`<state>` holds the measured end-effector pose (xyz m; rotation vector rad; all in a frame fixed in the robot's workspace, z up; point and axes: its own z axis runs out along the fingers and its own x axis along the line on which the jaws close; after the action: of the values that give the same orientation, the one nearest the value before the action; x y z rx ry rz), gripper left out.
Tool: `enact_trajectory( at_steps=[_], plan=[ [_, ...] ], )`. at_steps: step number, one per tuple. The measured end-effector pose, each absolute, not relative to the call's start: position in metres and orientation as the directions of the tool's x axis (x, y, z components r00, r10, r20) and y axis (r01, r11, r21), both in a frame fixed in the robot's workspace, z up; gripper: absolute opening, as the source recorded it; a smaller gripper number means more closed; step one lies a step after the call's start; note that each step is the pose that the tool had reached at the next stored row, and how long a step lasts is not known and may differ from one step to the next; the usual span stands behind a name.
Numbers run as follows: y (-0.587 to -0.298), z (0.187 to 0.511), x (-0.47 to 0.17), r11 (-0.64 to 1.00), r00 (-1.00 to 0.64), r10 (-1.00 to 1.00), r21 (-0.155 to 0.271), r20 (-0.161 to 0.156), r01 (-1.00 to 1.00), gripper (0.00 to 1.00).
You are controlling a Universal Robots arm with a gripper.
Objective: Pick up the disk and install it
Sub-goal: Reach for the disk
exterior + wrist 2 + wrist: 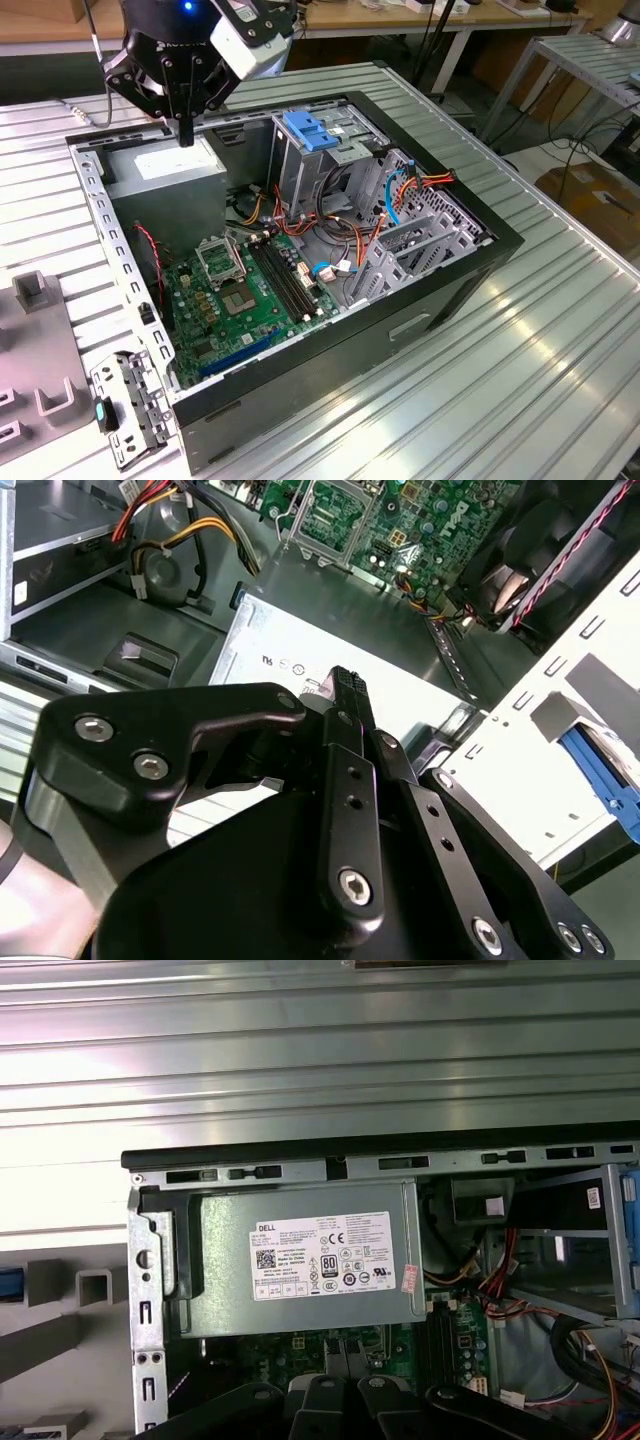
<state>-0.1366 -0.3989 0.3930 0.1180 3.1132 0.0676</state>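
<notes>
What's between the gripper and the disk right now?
The case's perforated side rail. The gripper hangs shut above the power supply; what looks like the disk, blue-edged, lies beyond that rail.

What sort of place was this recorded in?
Probably a robotics lab or workshop: an open computer case lies on a ribbed metal table, the gripper hangs above its power supply, and workbenches stand behind.
</notes>
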Motion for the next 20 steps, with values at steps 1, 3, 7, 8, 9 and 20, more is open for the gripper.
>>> enact_trajectory(
  at_steps=[1, 3, 7, 8, 9, 20],
  plan=[
    [-0.3989, 0.3930, -0.1368, 0.996, -0.997, 0.076, 0.044, -0.024, 0.075, 0.11],
    [-0.3989, 0.3930, -0.1372, 0.996, -0.997, 0.076, 0.044, -0.024, 0.075, 0.11],
    [-0.3989, 0.3929, -0.1381, 0.996, -0.997, 0.076, 0.044, -0.024, 0.075, 0.11],
    [-0.3989, 0.3929, -0.1384, 0.996, -0.997, 0.076, 0.044, -0.023, 0.075, 0.11],
    [-0.3989, 0.3929, -0.1386, 0.996, -0.997, 0.076, 0.044, -0.023, 0.075, 0.11],
    [-0.3989, 0.3926, -0.1427, 0.996, -0.997, 0.076, 0.044, -0.023, 0.075, 0.11]
  ],
)
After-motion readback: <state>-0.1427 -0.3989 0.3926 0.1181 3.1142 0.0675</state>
